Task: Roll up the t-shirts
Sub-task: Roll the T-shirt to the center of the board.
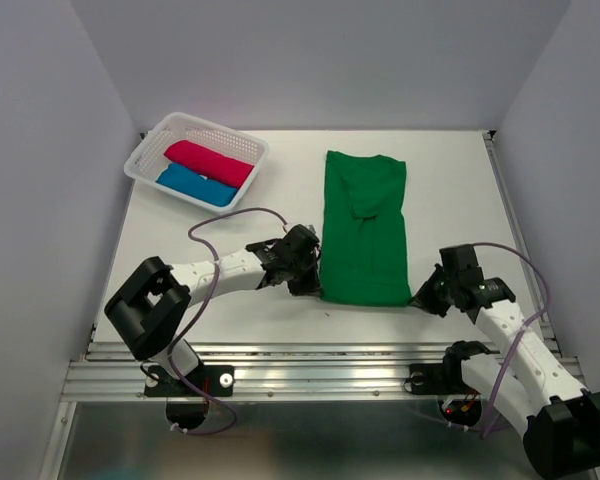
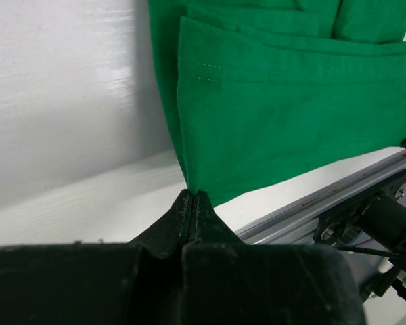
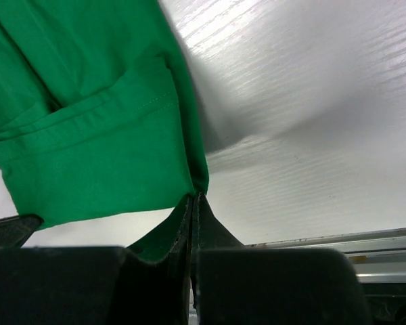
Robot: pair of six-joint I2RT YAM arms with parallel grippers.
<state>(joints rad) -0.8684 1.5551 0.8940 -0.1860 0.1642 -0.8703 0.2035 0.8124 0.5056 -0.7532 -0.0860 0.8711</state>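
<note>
We take the green shirt (image 1: 365, 228) to be light, soft and limp. It has no stiffness of its own, so it should sag wherever it is lifted and crease rather than slide. It lies flat on the table (image 1: 230, 320), right of centre, folded into a long strip. Its long axis runs from the near edge away toward the far wall. The stitched hem appears to be the near end, with what looks like the folded-in sleeves and neck toward the far end. The two near corners are the places to hold it, and both are already taken. The left gripper (image 2: 191, 201) has its fingers pressed together on the near left corner, and the right gripper (image 3: 193, 201) is clamped on the near right corner, with cloth showing between its fingers. We judge that rolling from this hem toward the far end calls for even tension across both corners, or the roll will skew. The red shirt (image 1: 208, 162) and blue shirt (image 1: 195, 184) sit rolled side by side in the basket (image 1: 145, 160) at far left.
</note>
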